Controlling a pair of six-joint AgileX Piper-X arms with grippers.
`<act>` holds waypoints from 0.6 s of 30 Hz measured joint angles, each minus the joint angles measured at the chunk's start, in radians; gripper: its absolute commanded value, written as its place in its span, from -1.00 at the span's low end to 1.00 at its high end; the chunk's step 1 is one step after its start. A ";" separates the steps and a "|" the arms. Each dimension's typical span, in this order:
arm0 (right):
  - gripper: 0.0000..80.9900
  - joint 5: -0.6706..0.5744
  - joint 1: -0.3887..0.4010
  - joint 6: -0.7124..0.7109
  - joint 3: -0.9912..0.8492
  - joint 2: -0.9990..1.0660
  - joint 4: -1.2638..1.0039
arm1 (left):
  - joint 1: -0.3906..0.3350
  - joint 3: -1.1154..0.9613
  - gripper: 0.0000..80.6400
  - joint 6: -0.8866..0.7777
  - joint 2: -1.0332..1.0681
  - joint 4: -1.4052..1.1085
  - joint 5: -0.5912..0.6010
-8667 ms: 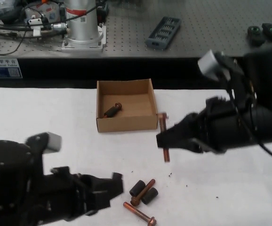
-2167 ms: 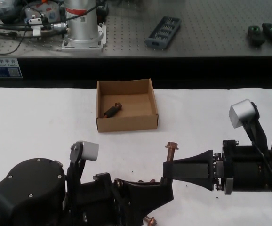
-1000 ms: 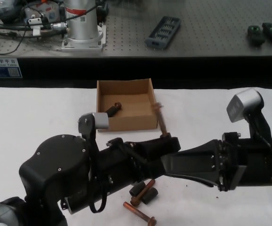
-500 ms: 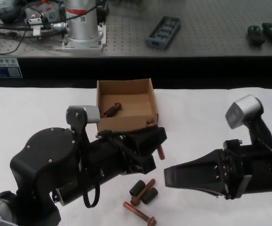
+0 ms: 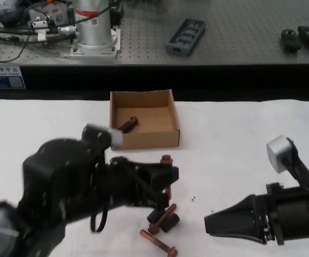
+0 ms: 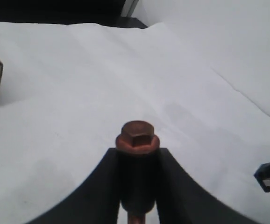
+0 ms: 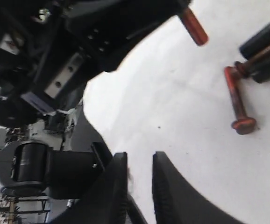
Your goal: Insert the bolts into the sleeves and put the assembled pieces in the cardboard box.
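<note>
Your left gripper squeezes the bolt in its sleeve, standing upright, mid-frame in the high view. The cardboard box sits above it, a bit left; this gripper is nearer. Your right gripper, lower right, is slightly open and empty.

White cloth-covered surface, foreground. Grey perforated metal table stood behind it, carrying a silver cylindrical post, a blue-grey slotted rack and tangled cables.

A lab: behind the white-covered tabletop stands a perforated optical breadboard carrying a metal post, cables and instrument parts.
</note>
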 measured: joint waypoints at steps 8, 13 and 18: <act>-0.68 0.202 0.002 -0.305 -0.098 0.000 0.385 | 0.025 -0.215 -0.64 0.209 0.000 0.390 -0.009; -0.68 0.308 0.002 -0.478 -0.172 0.000 0.561 | 0.120 -0.346 -0.64 0.275 0.006 0.502 -0.030; -0.68 0.332 0.002 -0.526 -0.240 0.000 0.595 | 0.202 -0.457 -0.64 0.351 0.054 0.651 -0.022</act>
